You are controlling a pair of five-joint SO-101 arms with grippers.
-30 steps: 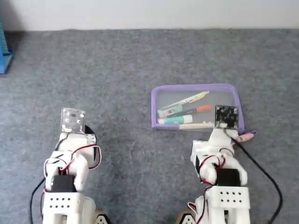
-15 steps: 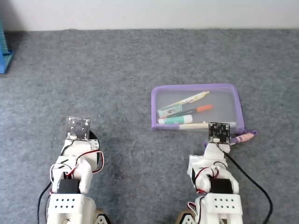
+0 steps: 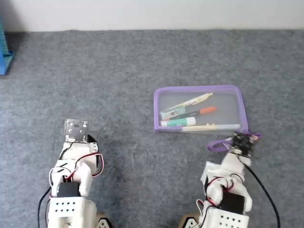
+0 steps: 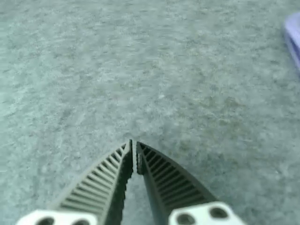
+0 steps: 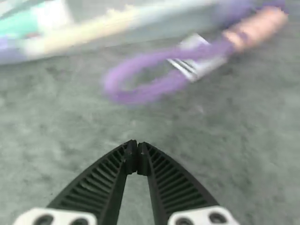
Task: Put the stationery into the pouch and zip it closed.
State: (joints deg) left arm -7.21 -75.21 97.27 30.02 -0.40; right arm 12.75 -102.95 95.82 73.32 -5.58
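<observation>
Toward the right edge of the carpet point(image 3: 118, 71), treat the pen-filled pouch point(image 3: 199, 88) as likely light and limp, taking its purple zipper loop point(image 5: 140, 84) just beyond the right gripper point(image 5: 137, 157), pressed together like the left gripper point(image 4: 133, 157).

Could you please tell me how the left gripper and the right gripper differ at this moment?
The left gripper sits over bare carpet, well away from the pouch; the right gripper sits by the pouch's near corner. Ahead of the left gripper lies plain carpet; ahead of the right gripper lies the purple loop. Both are shut and hold nothing.
</observation>
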